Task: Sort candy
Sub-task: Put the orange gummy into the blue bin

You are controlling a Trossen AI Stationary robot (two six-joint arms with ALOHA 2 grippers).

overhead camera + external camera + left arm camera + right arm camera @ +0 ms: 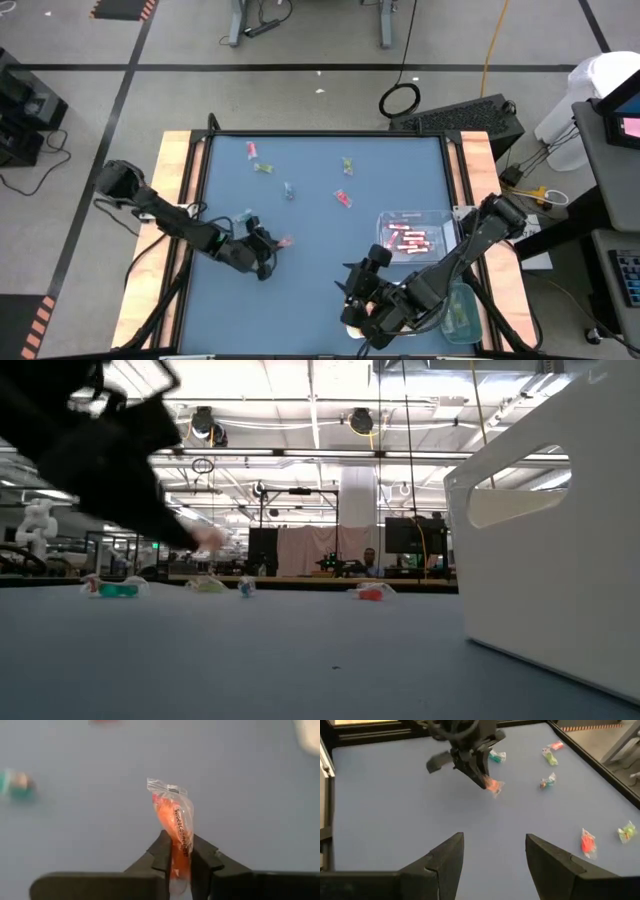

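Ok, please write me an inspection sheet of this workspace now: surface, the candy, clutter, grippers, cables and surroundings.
Surface: blue table top, wooden strips along both sides.
Job's things: loose wrapped candy scattered on the far half, such as a red piece and a green piece; pink-red sticks in a clear tray on the right side.
Clutter: a white box close to the low camera.
Grippers: left gripper shut on an orange wrapped candy; right gripper open, holding nothing, near the table's near edge.
Cables: a yellow cable and a coiled black cable on the floor.
Surroundings: an open hall with equipment; a person far behind the table.
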